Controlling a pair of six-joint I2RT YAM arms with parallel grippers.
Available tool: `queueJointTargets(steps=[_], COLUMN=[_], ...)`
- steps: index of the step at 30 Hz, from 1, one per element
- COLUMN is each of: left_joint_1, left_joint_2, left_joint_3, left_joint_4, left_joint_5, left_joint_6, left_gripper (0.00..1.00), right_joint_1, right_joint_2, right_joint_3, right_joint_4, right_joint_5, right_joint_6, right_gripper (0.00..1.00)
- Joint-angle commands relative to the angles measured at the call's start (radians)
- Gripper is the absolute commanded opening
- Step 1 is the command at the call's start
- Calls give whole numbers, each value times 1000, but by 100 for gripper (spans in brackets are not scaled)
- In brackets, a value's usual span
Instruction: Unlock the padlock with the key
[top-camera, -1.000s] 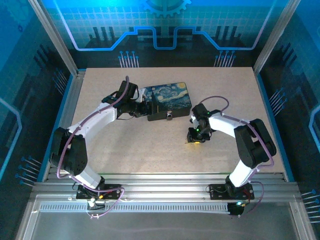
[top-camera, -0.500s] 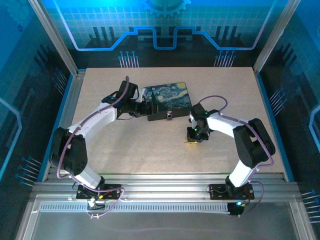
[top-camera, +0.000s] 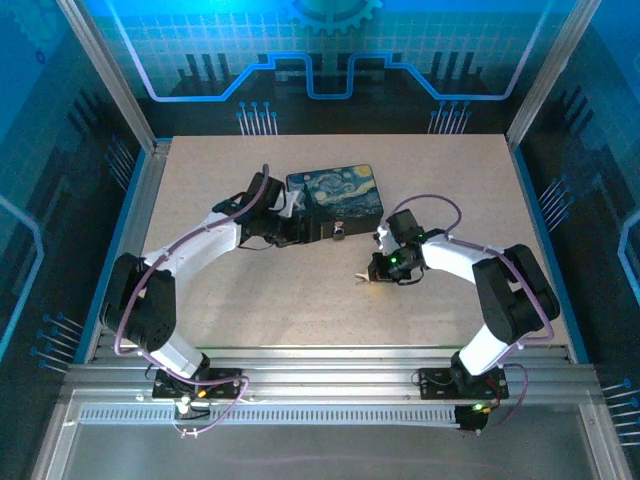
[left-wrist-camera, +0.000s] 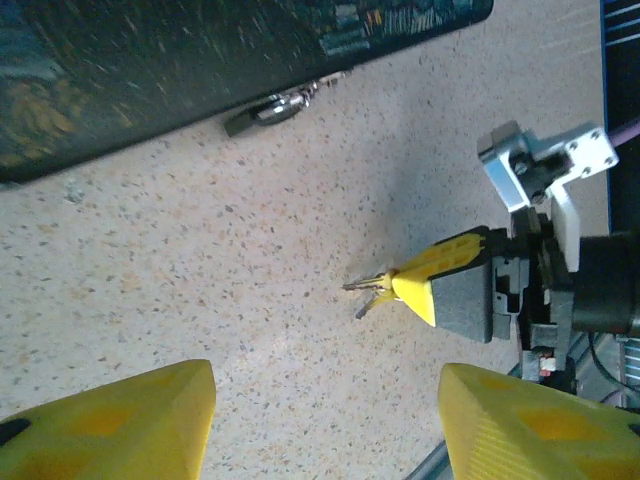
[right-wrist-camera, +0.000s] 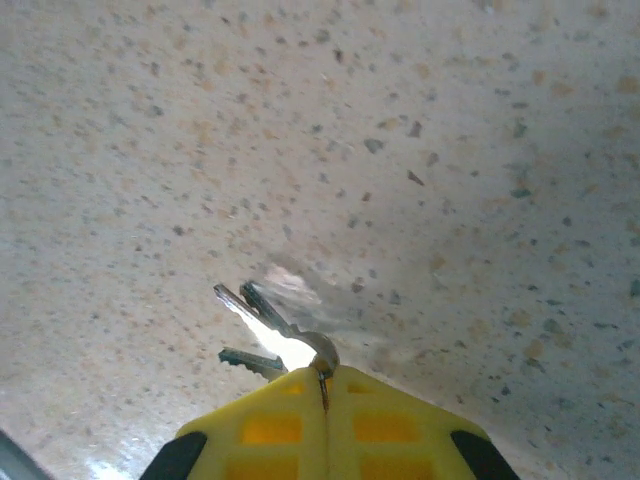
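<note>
One key (right-wrist-camera: 262, 322) (among a bunch) sits pinched in the right claw (right-wrist-camera: 322, 378); the left claw (left-wrist-camera: 325, 400) gapes near the padlock (left-wrist-camera: 268, 110).

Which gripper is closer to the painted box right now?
Left. The left gripper is open right beside the front of the painted box; the right gripper, shut on the keys, is farther toward the arm bases, clearly apart from the box.

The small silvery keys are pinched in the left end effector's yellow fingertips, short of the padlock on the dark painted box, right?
Wrong arm. The right wrist view shows the small silvery keys pinched in the right end effector's yellow fingertips; the left end effector is open and empty. They are short of the tiny silvery padlock on the dark painted box.
</note>
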Motion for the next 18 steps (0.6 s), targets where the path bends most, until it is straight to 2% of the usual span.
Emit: queueJointTargets(steps=[1,9,18], left_joint_1=[-21,-53,-81], left_joint_2=[18,50,104], left_joint_3=[-29,-61,-59], left_joint_4=[49,150,264], left_joint_5=[54,129,190], left_joint_6=[-19,-87,-151], left_gripper=[62,60,54], right_joint_1=[-20,-34,-28], right_joint_2=[-42,-87,-131], right_joint_3=[-11,-26,-21], right_joint_4=[68,86,111], right_joint_5=[-87,-135,-191], right_joint_6=[-9,-12,17], right_gripper=[6,6,6])
